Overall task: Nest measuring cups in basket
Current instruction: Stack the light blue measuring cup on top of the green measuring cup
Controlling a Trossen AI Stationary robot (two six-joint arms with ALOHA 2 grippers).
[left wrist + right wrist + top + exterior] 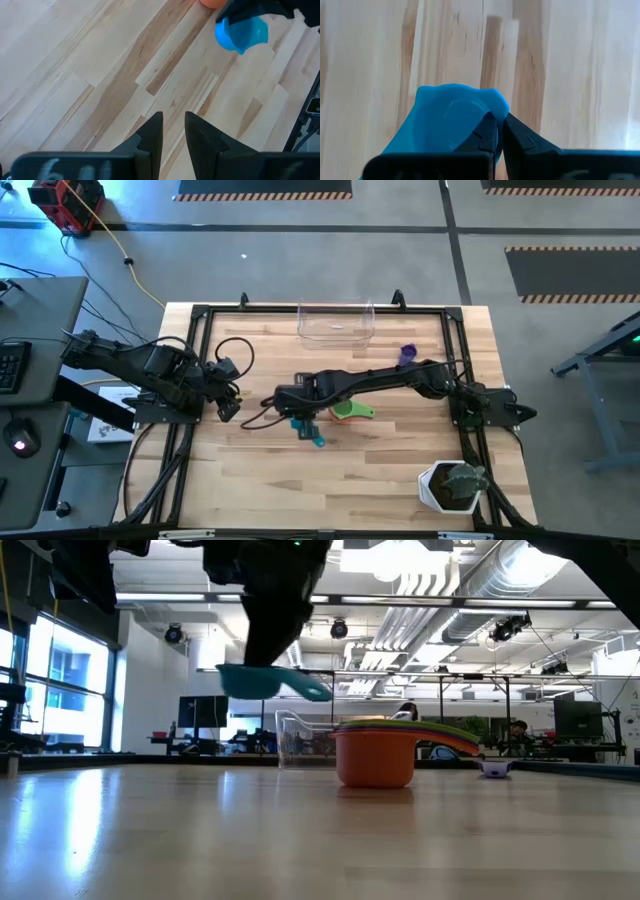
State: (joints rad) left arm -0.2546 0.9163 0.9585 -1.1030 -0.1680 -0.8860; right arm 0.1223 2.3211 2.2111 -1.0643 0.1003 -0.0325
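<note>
My right gripper (pixel 262 645) reaches to the table's middle and is shut on a teal measuring cup (pixel 268 682), which hangs above the wood (pixel 308 432). Just to its right a stack of nested cups (pixel 375 752), orange outermost with green, yellow and red handles fanning out, stands on its base (pixel 350 410). A purple cup (pixel 407 354) sits alone farther back. The clear basket (pixel 336 322) stands at the far edge. My left gripper (pixel 173 132) waits open at the table's left, nothing between its fingers. My right gripper pinches the teal cup's edge (pixel 491 111) between its two fingertips (pixel 517 131). The fingers come from above, slanting down. The cup is lifted clear of the table and hangs roughly level below the fingers, its handle (pixel 312 690) pointing toward the stack.
A white pot with a green plant (pixel 452 485) stands at the near right corner. Bare wood lies between the stack and the basket and across the near half of the table. Black frame rails (pixel 300 308) run along the table's edges.
</note>
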